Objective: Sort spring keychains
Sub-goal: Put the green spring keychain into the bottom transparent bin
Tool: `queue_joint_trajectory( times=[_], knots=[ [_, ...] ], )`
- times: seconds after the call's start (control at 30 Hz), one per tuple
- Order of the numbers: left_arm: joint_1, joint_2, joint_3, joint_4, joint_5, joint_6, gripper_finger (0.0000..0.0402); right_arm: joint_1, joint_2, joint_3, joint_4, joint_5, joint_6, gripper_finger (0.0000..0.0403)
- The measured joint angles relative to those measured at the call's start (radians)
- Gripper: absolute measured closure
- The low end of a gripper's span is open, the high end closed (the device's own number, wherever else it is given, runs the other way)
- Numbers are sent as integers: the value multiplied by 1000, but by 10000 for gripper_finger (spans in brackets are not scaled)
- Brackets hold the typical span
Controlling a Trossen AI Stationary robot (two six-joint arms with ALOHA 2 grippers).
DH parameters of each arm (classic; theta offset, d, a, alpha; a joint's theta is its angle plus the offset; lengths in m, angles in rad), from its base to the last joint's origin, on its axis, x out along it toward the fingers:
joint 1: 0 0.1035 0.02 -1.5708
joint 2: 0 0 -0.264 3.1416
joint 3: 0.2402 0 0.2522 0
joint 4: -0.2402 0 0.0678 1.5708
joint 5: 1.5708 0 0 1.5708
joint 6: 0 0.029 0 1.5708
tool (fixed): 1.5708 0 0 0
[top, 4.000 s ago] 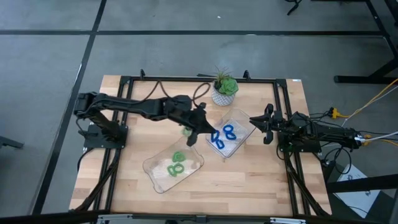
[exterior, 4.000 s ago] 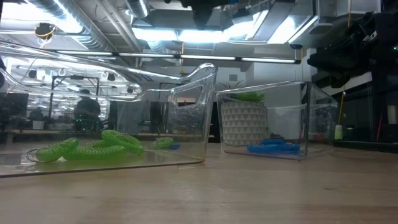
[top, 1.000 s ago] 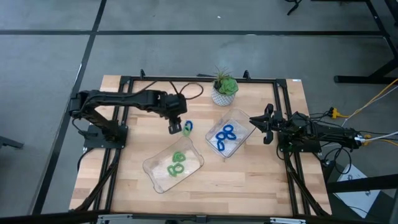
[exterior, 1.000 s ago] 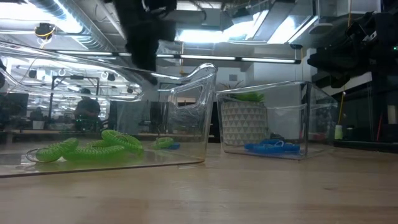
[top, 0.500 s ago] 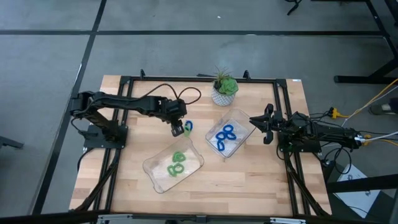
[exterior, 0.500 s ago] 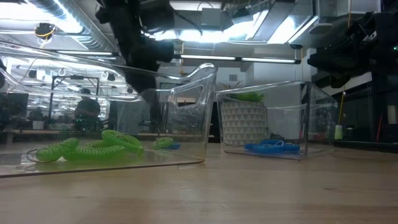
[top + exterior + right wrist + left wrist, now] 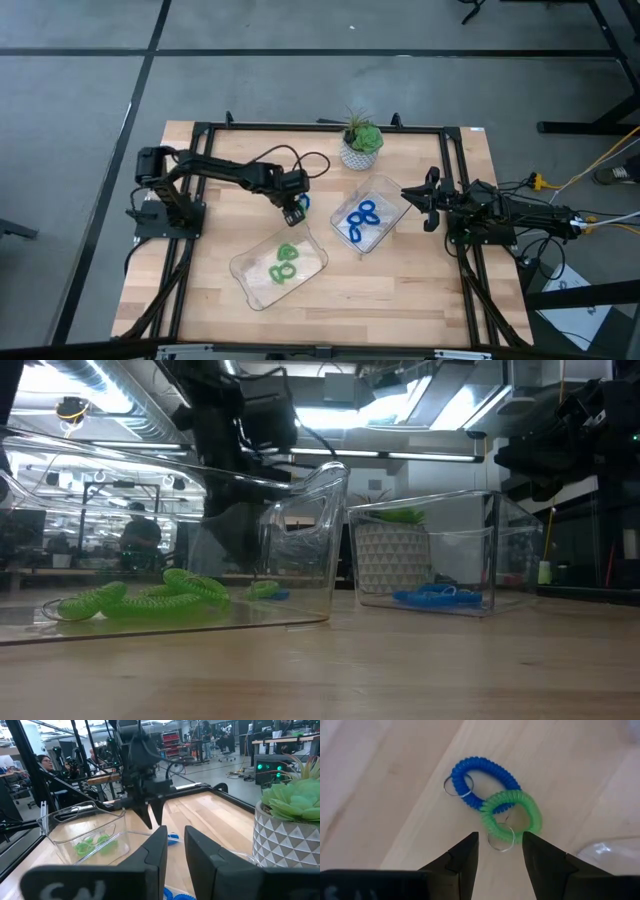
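Spring keychains, one green coiled plastic loop (image 7: 511,817) overlapping a blue one (image 7: 479,781), are straddled by the left gripper (image 7: 500,851), partly open so the green can be lifted away.

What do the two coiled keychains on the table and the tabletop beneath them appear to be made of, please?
The blue keychain and the green keychain look like glossy coiled plastic, each with a thin, shiny, probably metal ring. The tabletop looks like pale wood with visible grain and a matte finish.
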Motion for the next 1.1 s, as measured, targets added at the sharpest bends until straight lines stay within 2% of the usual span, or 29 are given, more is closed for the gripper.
queue_joint_trajectory(
  times=[0.5,0.63,0.77,0.97,1.1],
  knots=[
    [5,66,3,90,31,0,254,0,0,0,0,0,0,336],
    [30,41,-2,75,50,4,254,0,0,0,0,0,0,336],
    [65,-40,-1,65,83,12,254,0,0,0,0,0,0,336],
    [118,-157,0,6,-38,73,254,0,0,0,0,0,0,336],
    [135,-164,0,-55,-91,160,254,0,0,0,0,0,0,336]
  ],
)
